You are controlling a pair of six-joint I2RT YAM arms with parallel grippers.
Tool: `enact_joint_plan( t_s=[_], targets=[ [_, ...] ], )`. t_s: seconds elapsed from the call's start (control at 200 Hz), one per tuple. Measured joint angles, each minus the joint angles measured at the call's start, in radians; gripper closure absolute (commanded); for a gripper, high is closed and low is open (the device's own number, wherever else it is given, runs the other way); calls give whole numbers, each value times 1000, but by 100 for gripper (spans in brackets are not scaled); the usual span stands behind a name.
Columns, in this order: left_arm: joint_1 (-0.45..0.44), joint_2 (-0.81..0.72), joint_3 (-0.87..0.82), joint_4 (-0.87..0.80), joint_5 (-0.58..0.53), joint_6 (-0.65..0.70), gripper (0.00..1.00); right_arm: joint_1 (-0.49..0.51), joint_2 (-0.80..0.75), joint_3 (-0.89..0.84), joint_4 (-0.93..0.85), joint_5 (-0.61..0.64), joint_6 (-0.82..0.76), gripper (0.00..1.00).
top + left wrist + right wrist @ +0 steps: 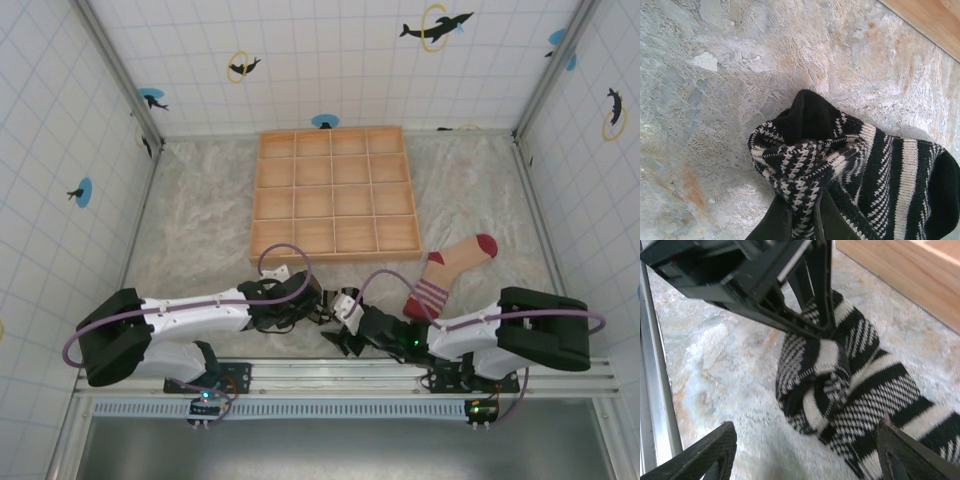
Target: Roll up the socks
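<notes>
Left gripper [802, 220]: jaws clamped on striped sock [850, 390], near wooden tray [335, 252] front
Right gripper [807, 440]: jaws apart, astride that sock

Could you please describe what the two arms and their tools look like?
The left arm and right arm each have white middle links, bulky black joint housings and a lilac cable looping alongside. The left tool and right tool have slim, dark, near-black fingers.
</notes>
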State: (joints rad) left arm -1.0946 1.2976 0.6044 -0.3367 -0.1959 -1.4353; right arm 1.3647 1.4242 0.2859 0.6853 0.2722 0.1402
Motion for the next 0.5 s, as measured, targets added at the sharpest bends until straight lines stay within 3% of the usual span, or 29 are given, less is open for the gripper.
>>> enact_joint_plan(
  t_s=[0.295,0.5],
  targets=[
    [-6,0,0,-4,1,-4,100,43,169,60,160,115,-62,25],
    [-6,0,0,-5,1,-6,100,63,247,90,208,206,-82,35]
  ],
)
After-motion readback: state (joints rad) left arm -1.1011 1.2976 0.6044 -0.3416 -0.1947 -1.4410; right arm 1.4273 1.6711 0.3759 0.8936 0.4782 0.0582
